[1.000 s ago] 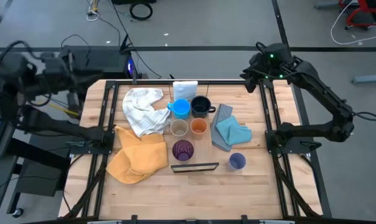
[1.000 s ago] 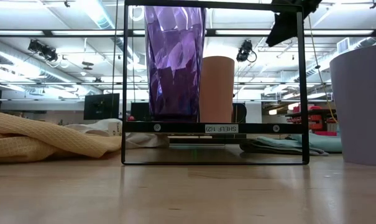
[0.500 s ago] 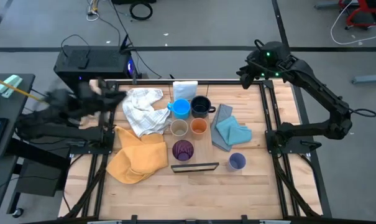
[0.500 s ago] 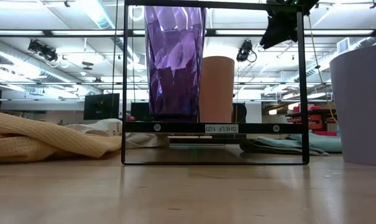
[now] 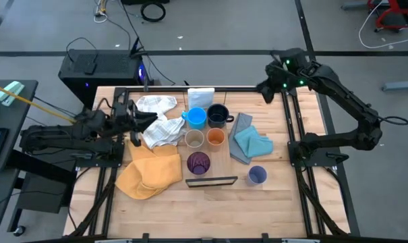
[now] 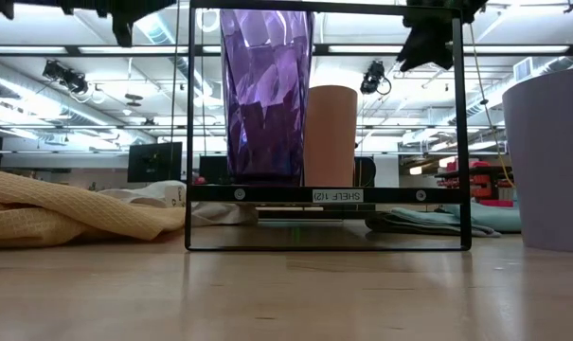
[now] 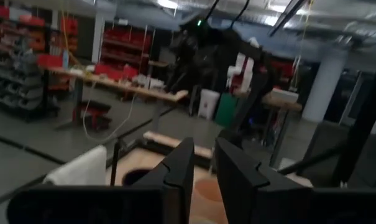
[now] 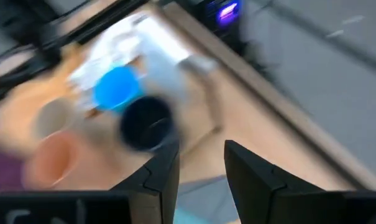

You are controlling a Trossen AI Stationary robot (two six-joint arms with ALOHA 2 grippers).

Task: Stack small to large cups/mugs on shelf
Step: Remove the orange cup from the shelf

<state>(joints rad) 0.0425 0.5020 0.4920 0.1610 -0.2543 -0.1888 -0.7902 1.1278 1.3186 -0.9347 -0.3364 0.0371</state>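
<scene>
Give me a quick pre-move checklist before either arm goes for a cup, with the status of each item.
1. Left gripper empty: ok, nothing between its fingers, above the white cloth.
2. Right gripper empty: ok, open, above the table's far right corner.
3. Cups upright: ok, light blue mug, navy mug, tan cup, orange cup, purple tumbler.
4. Lavender cup on the shelf: not ok, beside it.
5. Size order: cannot tell.
</scene>
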